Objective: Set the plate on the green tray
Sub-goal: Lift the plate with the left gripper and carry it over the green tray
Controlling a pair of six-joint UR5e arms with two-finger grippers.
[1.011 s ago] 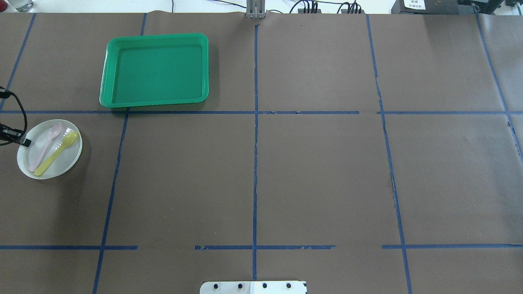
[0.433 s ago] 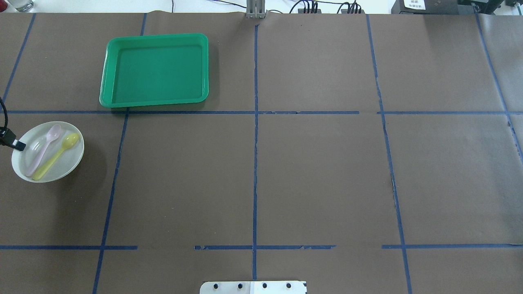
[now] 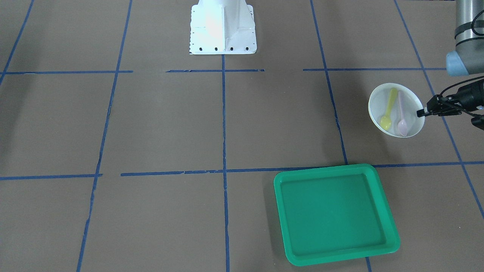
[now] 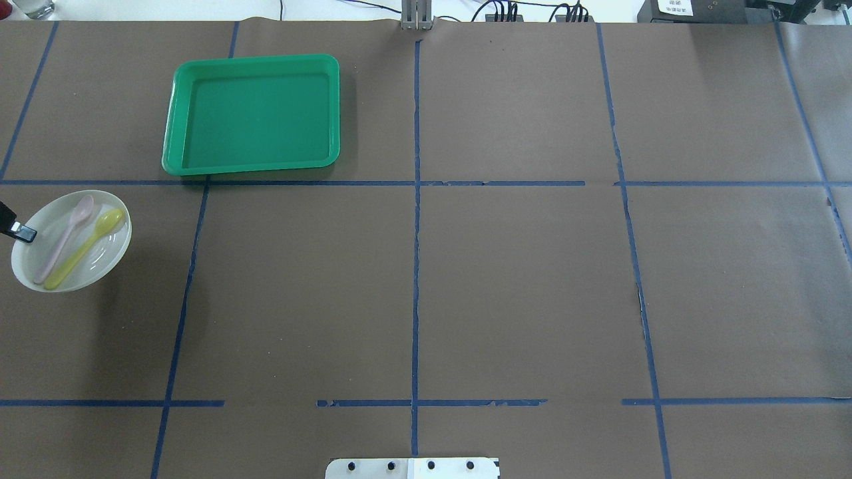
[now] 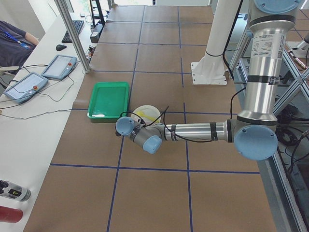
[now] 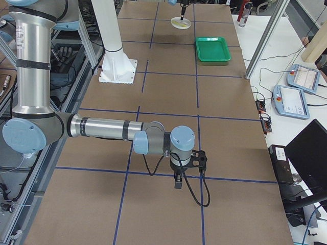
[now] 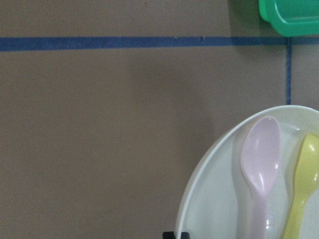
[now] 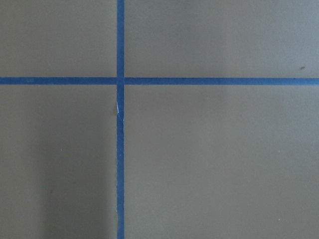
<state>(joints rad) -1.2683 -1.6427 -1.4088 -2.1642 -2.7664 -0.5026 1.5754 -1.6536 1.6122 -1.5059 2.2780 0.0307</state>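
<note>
The plate [image 4: 100, 259], small, round and white, is clear of the green tray [image 4: 253, 116]. It is out past the tray's corner that lies nearest the robot on its left side, with a strip of bare table between them. I have the left gripper [image 3: 420, 112] closed on the plate's rim, at the edge farthest from the tray. The plate looks tipped and its shadow falls off to one side, so I judge it is held in the air rather than resting. A pink spoon [image 4: 83, 207] and a yellow spoon [image 4: 110, 219] lie side by side in it, bowls pointing toward the tray. A pinch at the rim keeps the fingers off the spoons, though I judge a steeper tilt could let them slide. The tray is empty, so the placing is not yet done

The right gripper [image 6: 177, 184] points down at the table, well apart from the tray at the opposite end. I cannot tell whether its jaws are open or closed, and its wrist view shows only paper and tape

The table [image 4: 519, 286] is covered in brown paper marked into squares by blue tape [image 4: 416, 266]. The robot's white pedestal [image 3: 223, 26] stands across the table from the tray. Beyond the tray, a white bench [image 5: 29, 125] carries two pendants [image 5: 59, 66] with cables, and a seated person [image 5: 14, 41] shows at its far edge
</note>
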